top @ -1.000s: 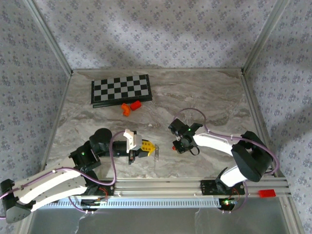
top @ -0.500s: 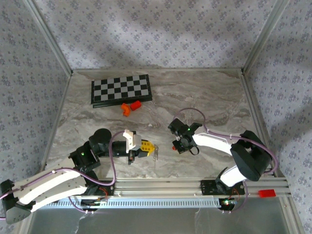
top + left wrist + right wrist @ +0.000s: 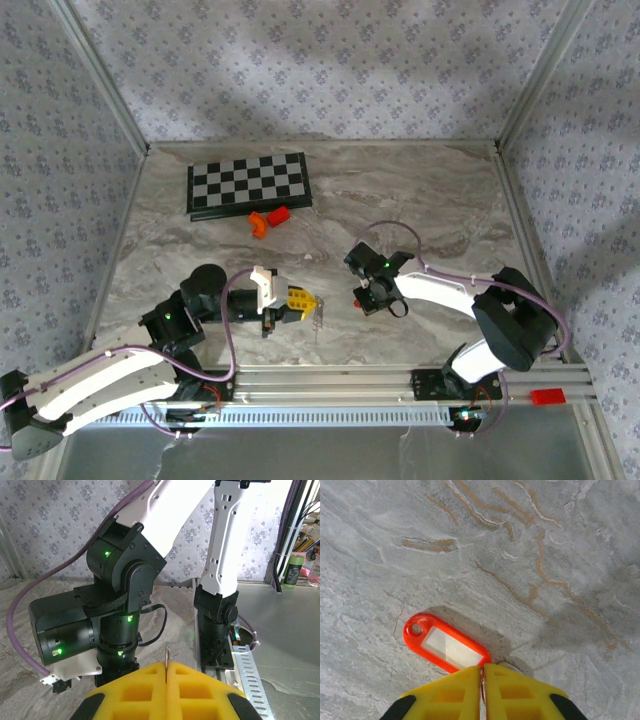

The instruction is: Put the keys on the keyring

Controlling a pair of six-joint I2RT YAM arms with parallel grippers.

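My left gripper [image 3: 166, 666] [image 3: 308, 301] is shut on a thin silver ring of keys, held edge-on between its yellow fingertips and sticking out past them. In the top view the keys hang over the marble just left of my right gripper [image 3: 362, 299]. The keyring's red oblong tag [image 3: 447, 647] [image 3: 357, 302] lies flat on the table. My right gripper [image 3: 483, 669] is shut on the keyring's silver wire ring [image 3: 512, 667] at the tag's near end. Most of the ring is hidden by the fingertips.
A black-and-grey chequered board [image 3: 248, 183] lies at the back left, with two orange blocks [image 3: 268, 219] just in front of it. An aluminium rail [image 3: 400, 380] runs along the near edge. The right arm's black wrist [image 3: 120, 580] stands close ahead of the left gripper.
My right gripper's jaws have closed onto the wire ring beside the red tag. The left gripper has stayed shut on the ring of keys and has barely shifted.
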